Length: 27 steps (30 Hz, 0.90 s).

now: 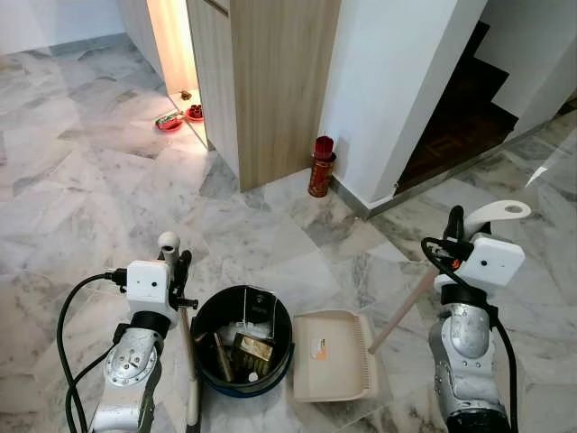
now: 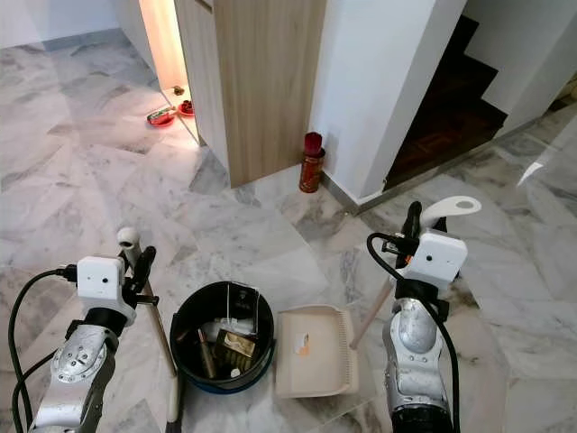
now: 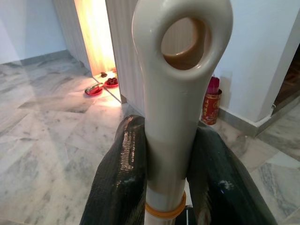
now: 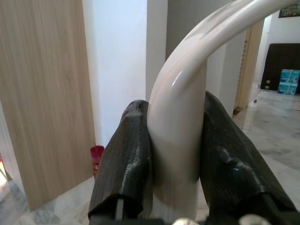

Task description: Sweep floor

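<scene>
My left gripper is shut on the cream broom handle, whose ringed top stands upright beside the black bin. The broom's shaft runs down to the floor at the bin's left. My right gripper is shut on the curved white dustpan handle. Its wooden shaft slants down to the beige dustpan, which lies flat on the marble floor just right of the bin. The black round bin sits between my arms and holds swept rubbish.
A wood-panelled cabinet and a white wall corner stand ahead, with a red tin at their foot. Red dishes lie by a lit doorway at the far left. Dark stairs rise at the right.
</scene>
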Available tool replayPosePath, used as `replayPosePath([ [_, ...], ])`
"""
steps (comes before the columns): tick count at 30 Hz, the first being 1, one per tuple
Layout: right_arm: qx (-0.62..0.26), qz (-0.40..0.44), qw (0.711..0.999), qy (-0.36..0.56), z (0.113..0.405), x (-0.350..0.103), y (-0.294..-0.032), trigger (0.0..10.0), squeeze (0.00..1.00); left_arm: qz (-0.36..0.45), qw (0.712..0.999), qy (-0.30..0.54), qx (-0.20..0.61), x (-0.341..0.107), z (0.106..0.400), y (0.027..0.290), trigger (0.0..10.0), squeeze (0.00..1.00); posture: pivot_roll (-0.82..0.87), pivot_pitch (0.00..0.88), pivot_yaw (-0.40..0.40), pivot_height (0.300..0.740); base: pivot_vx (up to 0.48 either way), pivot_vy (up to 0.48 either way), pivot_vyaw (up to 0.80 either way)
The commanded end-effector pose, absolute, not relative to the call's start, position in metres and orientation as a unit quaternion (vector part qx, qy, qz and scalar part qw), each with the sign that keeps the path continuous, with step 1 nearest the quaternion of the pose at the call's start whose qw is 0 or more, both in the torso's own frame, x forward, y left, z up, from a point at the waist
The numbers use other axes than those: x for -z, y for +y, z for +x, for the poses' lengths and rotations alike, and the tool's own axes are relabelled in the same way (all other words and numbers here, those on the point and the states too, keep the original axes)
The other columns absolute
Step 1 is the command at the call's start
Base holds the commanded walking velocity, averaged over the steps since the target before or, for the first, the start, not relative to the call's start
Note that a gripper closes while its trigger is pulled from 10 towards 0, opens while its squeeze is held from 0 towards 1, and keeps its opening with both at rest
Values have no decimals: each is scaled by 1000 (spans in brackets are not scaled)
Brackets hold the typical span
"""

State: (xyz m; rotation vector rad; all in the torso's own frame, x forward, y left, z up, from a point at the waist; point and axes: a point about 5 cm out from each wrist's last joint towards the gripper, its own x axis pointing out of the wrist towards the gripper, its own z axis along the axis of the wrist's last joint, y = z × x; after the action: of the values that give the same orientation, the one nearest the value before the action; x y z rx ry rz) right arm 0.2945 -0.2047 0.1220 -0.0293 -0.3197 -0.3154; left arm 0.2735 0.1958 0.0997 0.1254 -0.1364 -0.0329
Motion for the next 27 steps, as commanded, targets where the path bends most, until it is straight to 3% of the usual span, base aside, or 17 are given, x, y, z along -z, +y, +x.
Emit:
replayPosePath([
  [1, 162, -9, 971, -174, 293, -126, -208, 10000, 0, 55, 993, -104, 28, -112, 278, 189, 10000, 0, 178, 84, -83, 740, -289, 0, 0],
  [27, 165, -7, 972, -169, 295, -125, -209, 10000, 0, 57, 993, -105, 23, -113, 279, 191, 10000, 0, 179, 114, -85, 740, -324, 0, 0],
])
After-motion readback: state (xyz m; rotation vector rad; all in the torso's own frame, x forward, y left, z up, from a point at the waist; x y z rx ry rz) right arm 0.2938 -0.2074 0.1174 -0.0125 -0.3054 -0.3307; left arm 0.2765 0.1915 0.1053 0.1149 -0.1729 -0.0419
